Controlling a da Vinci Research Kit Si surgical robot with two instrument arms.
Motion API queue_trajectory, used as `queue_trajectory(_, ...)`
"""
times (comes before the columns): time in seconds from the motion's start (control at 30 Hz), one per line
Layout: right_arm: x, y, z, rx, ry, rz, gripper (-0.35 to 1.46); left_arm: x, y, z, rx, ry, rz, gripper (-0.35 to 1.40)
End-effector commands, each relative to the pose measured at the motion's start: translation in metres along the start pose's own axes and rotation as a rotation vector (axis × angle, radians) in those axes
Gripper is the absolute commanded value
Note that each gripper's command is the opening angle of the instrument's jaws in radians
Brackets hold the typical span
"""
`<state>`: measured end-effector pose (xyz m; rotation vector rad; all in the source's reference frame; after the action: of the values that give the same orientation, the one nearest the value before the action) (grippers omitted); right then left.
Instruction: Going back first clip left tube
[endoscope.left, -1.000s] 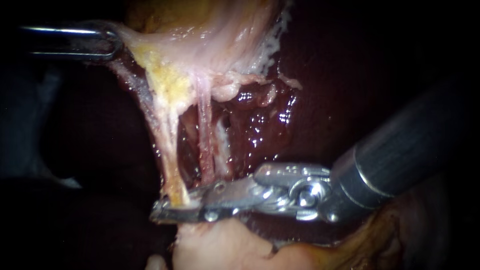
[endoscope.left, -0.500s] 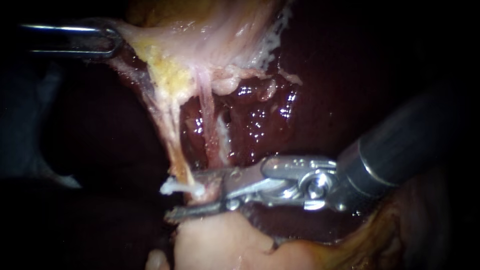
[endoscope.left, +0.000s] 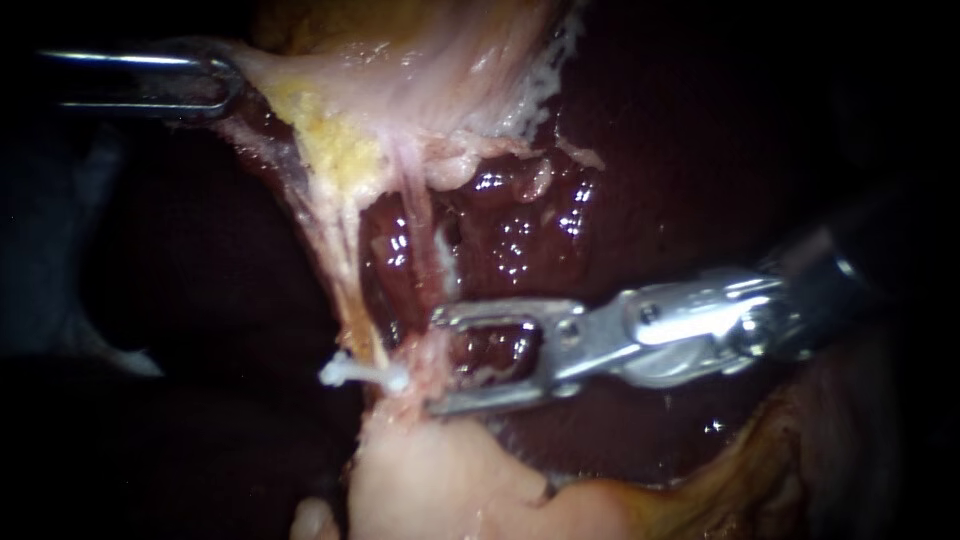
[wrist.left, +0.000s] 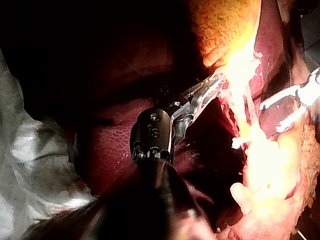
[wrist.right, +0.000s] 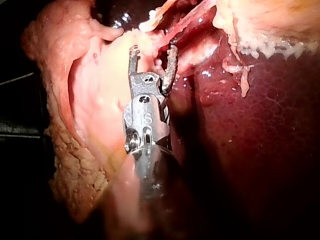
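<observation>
Liver (endoscope.left: 640, 180) fills the background, dark red and wet. A pale tissue fold (endoscope.left: 430, 60) with a yellow fatty patch is stretched across the top. A pale lump (endoscope.left: 440, 480) sits along the lower edge.

Left instrument (endoscope.left: 225, 85) enters from the left and its jaws are clamped on the edge of that fold, holding it taut. The left wrist view agrees: jaws closed onto the pale edge, nothing slack.

Right instrument (endoscope.left: 435, 362) enters from the right, with its jaws spread wide and nothing gripped. I see no clip loaded between them. The tips sit at the base of the stretched strands, just beside the clipped spot. Pinkish tissue lies at the tips, and I can't tell whether it touches either jaw. The right wrist view shows the same clear gap between the jaws.

Two strands run down from the fold. The left tube (endoscope.left: 345, 290) is the pale one, and a thinner pink second strand (endoscope.left: 412, 230) is just beside it.

The clip (endoscope.left: 365, 376) is small and white. It sits across the lower end of the left tube, just above the pale lump, with one end sticking out to the side. It looks seated, though I can't confirm full closure from here.

My read is that clip placement is done. What's left is to pull the right instrument clear along its shaft without snagging the strands or nudging the clip.
</observation>
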<state>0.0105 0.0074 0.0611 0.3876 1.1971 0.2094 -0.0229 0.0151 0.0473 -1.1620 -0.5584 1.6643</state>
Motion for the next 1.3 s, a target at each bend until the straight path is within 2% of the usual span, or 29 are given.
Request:
queue_trajectory(0.03,0.0,0.0002,-0.0012,-0.005,-0.002,-0.011,0.5,0.0,0.0,0.0,0.0,0.0,0.0,-0.35)
queue_trajectory(0.23,0.0007,0.0014,-0.006,-0.021,-0.009,-0.048,0.5,0.0,0.0,0.0,0.0,0.0,0.0,-0.35)
queue_trajectory(0.37,0.0014,0.0021,-0.0078,-0.02,-0.011,-0.061,0.5,0.0,0.0,0.0,0.0,0.0,0.0,-0.35)
queue_trajectory(0.67,0.0013,0.0021,-0.0082,-0.019,-0.011,-0.061,0.5,0.0,0.0,0.0004,0.002,0.002,0.0,-0.35)
queue_trajectory(0.77,0.0013,0.0021,-0.0082,-0.019,-0.011,-0.061,0.5,-0.0005,0.0001,0.0013,0.008,0.006,0.002,-0.35)
queue_trajectory(0.97,0.0013,0.002,-0.0082,-0.023,-0.012,-0.061,0.5,-0.0025,0.0001,0.0044,-0.009,0.006,0.014,-0.35)
queue_trajectory(1.13,0.0012,0.0022,-0.0081,-0.024,-0.012,-0.061,0.5,-0.0038,-0.0003,0.0069,-0.015,-0.007,0.025,-0.35)
queue_trajectory(1.3,0.0012,0.0022,-0.0081,-0.024,-0.012,-0.061,0.5,-0.005,-0.0007,0.008,-0.011,-0.02,0.033,-0.35)
